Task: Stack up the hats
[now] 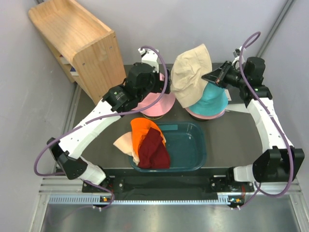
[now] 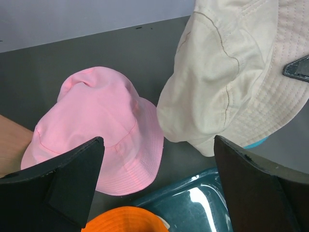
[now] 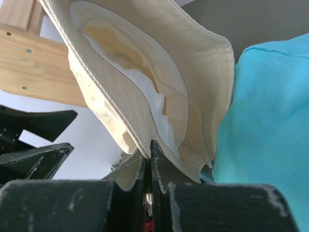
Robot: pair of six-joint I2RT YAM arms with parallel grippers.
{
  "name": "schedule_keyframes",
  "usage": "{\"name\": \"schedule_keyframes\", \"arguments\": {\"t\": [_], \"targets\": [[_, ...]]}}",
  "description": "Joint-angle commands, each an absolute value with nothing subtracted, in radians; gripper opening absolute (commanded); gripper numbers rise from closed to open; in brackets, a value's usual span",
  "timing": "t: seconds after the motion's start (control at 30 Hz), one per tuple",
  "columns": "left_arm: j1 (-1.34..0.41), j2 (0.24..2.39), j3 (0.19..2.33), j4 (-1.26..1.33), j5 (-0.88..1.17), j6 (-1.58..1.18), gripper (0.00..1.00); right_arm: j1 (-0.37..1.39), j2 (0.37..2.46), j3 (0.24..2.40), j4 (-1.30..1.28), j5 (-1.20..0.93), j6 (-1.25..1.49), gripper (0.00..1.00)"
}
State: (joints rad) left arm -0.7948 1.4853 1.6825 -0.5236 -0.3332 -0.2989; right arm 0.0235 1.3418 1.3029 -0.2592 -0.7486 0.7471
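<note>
My right gripper [image 1: 208, 76] is shut on the brim of a beige hat [image 1: 190, 73] and holds it hanging above a teal hat [image 1: 212, 97] that sits on a pink-brimmed hat at the back right. In the right wrist view the beige hat [image 3: 145, 72] hangs from my closed fingers beside the teal hat [image 3: 270, 121]. My left gripper [image 2: 157, 188] is open and empty, above a pink hat [image 2: 96, 125] at the back middle. An orange hat [image 1: 142, 130], a maroon hat [image 1: 153, 151] and a peach hat [image 1: 124, 143] lie at the left end of the tub.
The dark teal plastic tub [image 1: 190, 147] stands at the front middle of the table. A wooden shelf unit [image 1: 75, 41] stands at the back left. The tub's rim [image 2: 193, 193] shows below my left fingers.
</note>
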Motion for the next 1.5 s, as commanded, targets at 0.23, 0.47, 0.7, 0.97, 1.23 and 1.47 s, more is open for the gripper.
{"name": "schedule_keyframes", "arguments": {"t": [0.23,0.47,0.7,0.97,1.23,1.47], "targets": [[-0.781,1.420,1.672,-0.445,-0.410,-0.287,0.99,0.109,1.437,1.429,-0.029,-0.727,0.920,0.00],[-0.775,1.419,1.658,-0.434,-0.405,-0.301,0.99,0.144,1.509,1.482,0.107,-0.747,1.023,0.00],[-0.770,1.422,1.638,-0.434,-0.376,-0.324,0.99,0.156,1.652,1.630,0.190,-0.746,1.058,0.00],[-0.765,1.407,1.605,-0.431,-0.370,-0.354,0.99,0.166,1.775,1.753,0.353,-0.750,1.147,0.00],[-0.761,1.393,1.582,-0.429,-0.380,-0.364,0.99,0.169,1.873,1.769,0.567,-0.775,1.206,0.00],[-0.756,1.388,1.580,-0.443,-0.382,-0.365,0.99,0.172,1.927,1.813,0.644,-0.776,1.255,0.00]]}}
